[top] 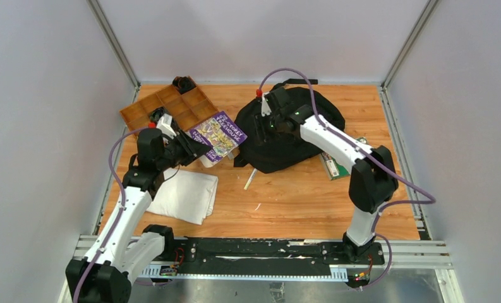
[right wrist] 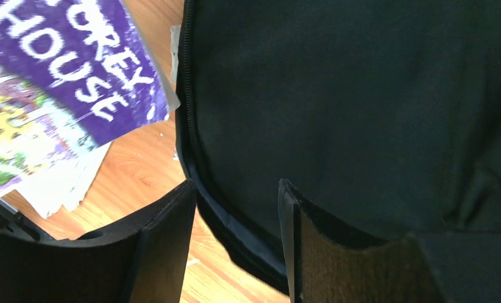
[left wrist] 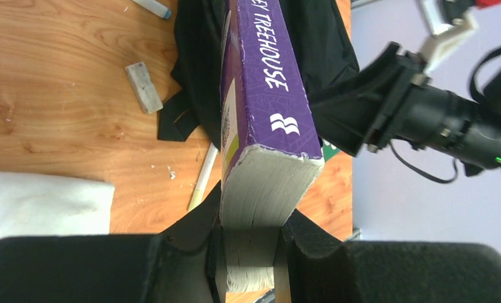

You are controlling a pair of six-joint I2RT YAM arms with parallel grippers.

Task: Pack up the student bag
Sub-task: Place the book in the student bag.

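Note:
The student bag (top: 292,136), a black backpack, lies at the table's middle back. My left gripper (top: 194,144) is shut on the page edge of a thick purple book (top: 218,134) and holds it in the air just left of the bag. In the left wrist view the book (left wrist: 266,95) stands spine-up between the jaws of the left gripper (left wrist: 251,221), with the bag (left wrist: 323,38) beyond it. My right gripper (top: 266,118) hovers over the bag's left side. Its wrist view shows the right gripper (right wrist: 235,189) open, straddling the zipper edge of the bag (right wrist: 361,95), the book (right wrist: 77,57) at upper left.
A folded white cloth (top: 184,192) lies front left and a brown wooden tray (top: 172,107) sits at back left. A pen (top: 250,178) and a grey eraser (left wrist: 143,87) lie on the table near the bag. A green flat item (top: 333,165) lies under the right arm.

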